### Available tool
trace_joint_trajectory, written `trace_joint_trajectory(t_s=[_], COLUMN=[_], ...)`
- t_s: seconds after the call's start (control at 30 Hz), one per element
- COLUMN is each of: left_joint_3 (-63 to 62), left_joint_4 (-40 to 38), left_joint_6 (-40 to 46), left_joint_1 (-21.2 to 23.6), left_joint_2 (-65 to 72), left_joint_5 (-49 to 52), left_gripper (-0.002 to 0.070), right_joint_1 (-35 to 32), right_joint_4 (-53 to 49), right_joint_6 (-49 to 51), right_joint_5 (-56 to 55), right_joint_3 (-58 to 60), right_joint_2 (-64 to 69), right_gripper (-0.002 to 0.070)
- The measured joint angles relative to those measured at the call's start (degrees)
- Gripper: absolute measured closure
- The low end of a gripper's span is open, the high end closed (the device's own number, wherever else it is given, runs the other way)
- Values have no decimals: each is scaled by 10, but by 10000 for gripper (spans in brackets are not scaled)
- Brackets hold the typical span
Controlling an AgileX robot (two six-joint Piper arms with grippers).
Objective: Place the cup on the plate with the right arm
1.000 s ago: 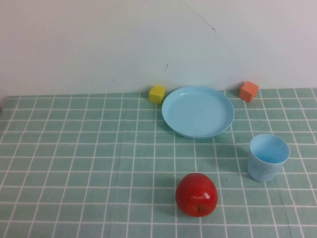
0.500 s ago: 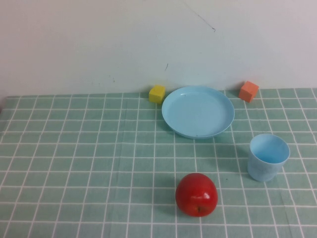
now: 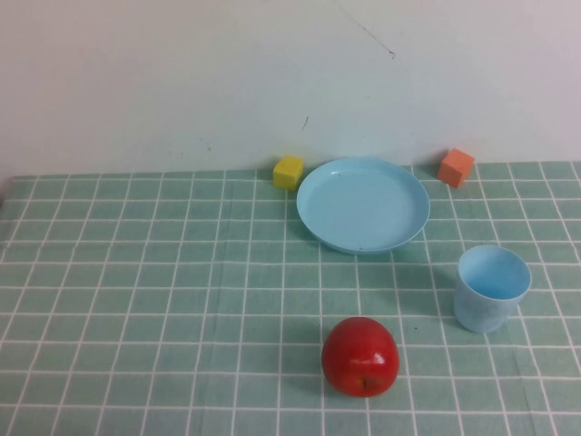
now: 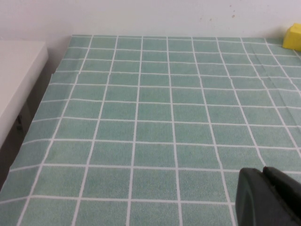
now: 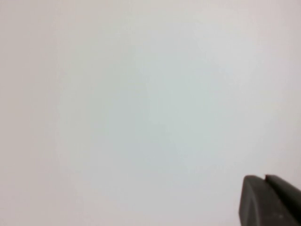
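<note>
High view: one cup (image 3: 491,288), one plate (image 3: 363,205), neither pincer.

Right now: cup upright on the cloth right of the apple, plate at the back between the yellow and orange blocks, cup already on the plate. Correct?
One thing is off: the cup is not on the plate. The high view shows it upright on the cloth, right of the apple. The plate does sit between the yellow block and orange block. Neither arm shows there; only a corner of the left hand and right hand appears in their wrist views.
</note>
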Motion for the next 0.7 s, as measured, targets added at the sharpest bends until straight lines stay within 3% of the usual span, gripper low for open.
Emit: trace_joint_trajectory(t_s=[0.17,0.4,0.57,0.7], left_joint_3=[0,0,0,0], left_joint_4=[0,0,0,0], left_joint_6=[0,0,0,0], left_joint_1=[0,0,0,0], left_joint_2=[0,0,0,0], left_joint_5=[0,0,0,0], left_gripper=[678,678,678,678], right_joint_1=[0,0,0,23], right_joint_4=[89,337,497,526], right_joint_6=[-130,-432,-641,-717], right_joint_5=[149,318,388,401], right_joint_3=[-48,-62,-63,-95], right_joint_2=[103,275,398,491], right_gripper=[679,679,679,655])
